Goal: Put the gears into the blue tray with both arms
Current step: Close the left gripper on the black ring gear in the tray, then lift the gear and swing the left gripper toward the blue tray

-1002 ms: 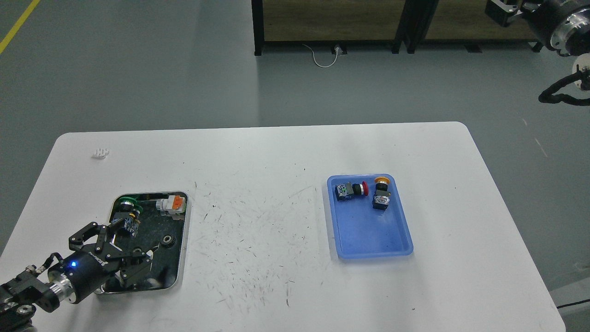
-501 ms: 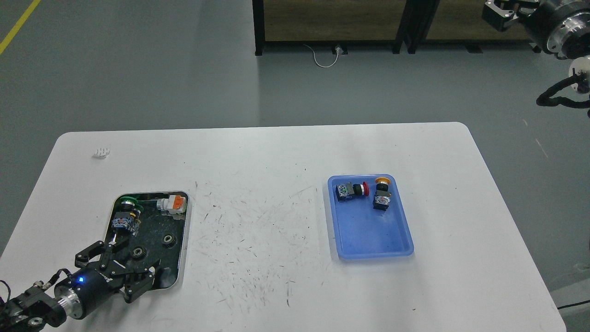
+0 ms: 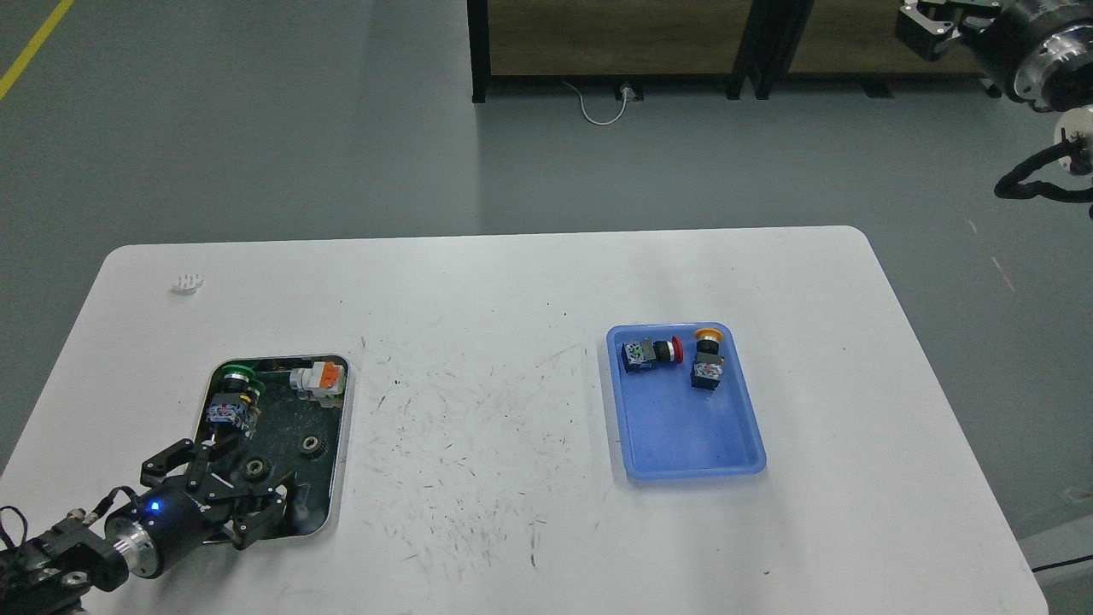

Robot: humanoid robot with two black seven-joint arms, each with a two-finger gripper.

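Across the whole lower view lay the white table, scuffed with dark marks through its middle. On its right half sat the blue tray, holding two push-button switches at its far end: a red-capped one lying on its side and a yellow-capped one just beside it. No gear was in that tray. On the left half sat the steel tray with its dark bottom. A green-capped switch and an orange-and-white part lay at its far end. Both gears lay in this steel tray, one near the right rim and the other a little nearer me. My left tool hung over the near-left part of the steel tray, fingers spread apart, with the second gear between them. I could not tell whether they touched it. My right tool sat at the top right corner, well apart from the table, too cropped to tell its state.
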